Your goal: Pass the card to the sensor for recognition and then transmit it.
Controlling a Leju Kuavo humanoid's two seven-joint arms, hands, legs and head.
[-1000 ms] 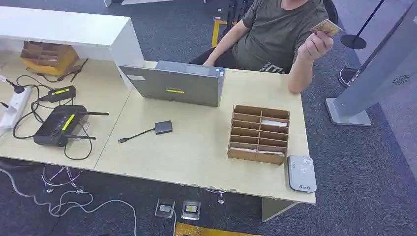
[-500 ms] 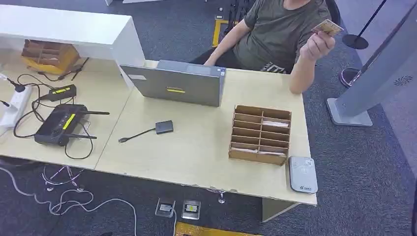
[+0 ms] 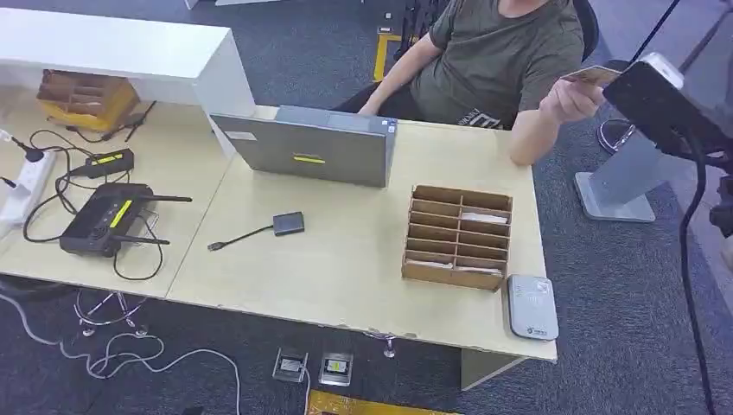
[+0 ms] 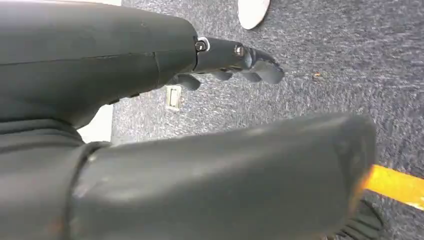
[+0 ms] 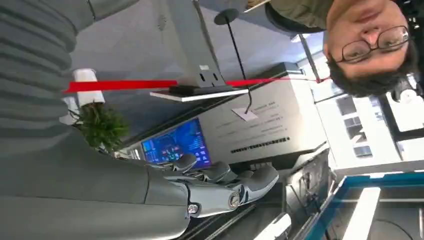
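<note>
**Card held up by the seated person, right arm raised at the frame's right edge**

At the far left of the head view, a white power strip [image 3: 19, 186] and a black router [image 3: 102, 218] with tangled cables are seen on the pale table [image 3: 346, 259]. A brown box [image 3: 84, 97] is tucked under the white shelf [image 3: 112, 43] at upper left. Toward the centre, a grey laptop [image 3: 304, 147] stands open, and a small dark adapter [image 3: 288, 224] lies below it. Right of centre, a wooden slotted rack [image 3: 458, 235] is placed, with the grey sensor [image 3: 531, 306] just beside it at the table's lower right corner. At upper right, the card [image 3: 591, 76] is pinched in the person's hand [image 3: 570, 97], well apart from the sensor. The right arm [image 3: 666, 104] is seen at the right edge, close to the card.

In the left wrist view, the left hand [image 4: 235, 62] is seen over carpet with fingers loosely extended, nothing held. In the right wrist view, the right hand [image 5: 220, 185] is likewise empty, its fingers slightly curled and apart.
</note>
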